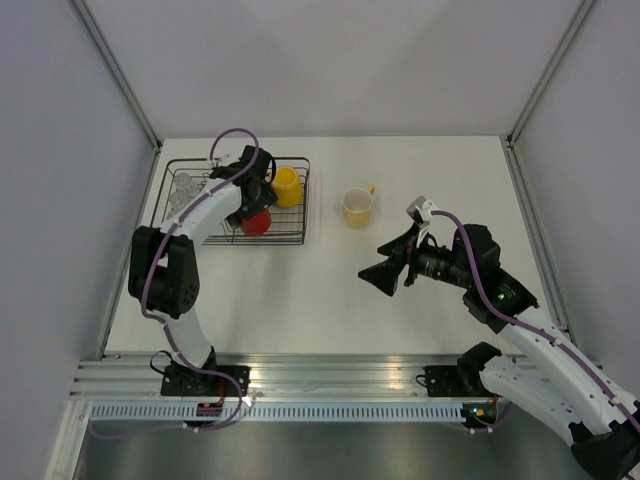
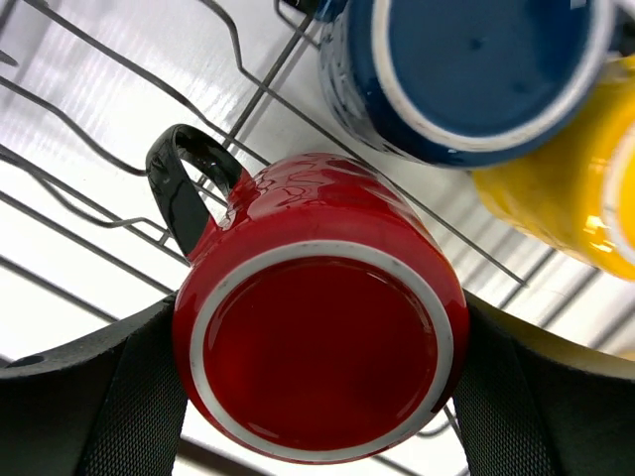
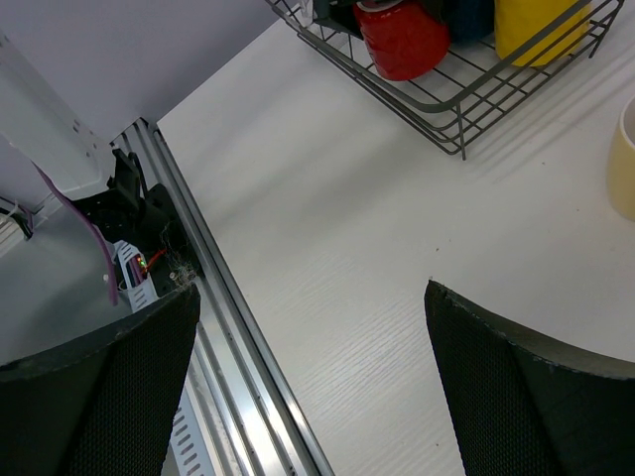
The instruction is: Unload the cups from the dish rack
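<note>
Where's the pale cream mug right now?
In the top view, the pale cream mug stands on the table, just right of the dish rack.

White bench (image 1: 330, 310) under the right pincer (image 1: 388, 275); aluminium rail (image 1: 340, 368) along bench edge, near the pincer; grey walls (image 1: 330, 60) around, well apart from it.

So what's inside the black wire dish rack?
Red mug in the left gripper, dark blue mug, bright yellow mug, clear glass tumblers; the left arm covers the middle.
</note>
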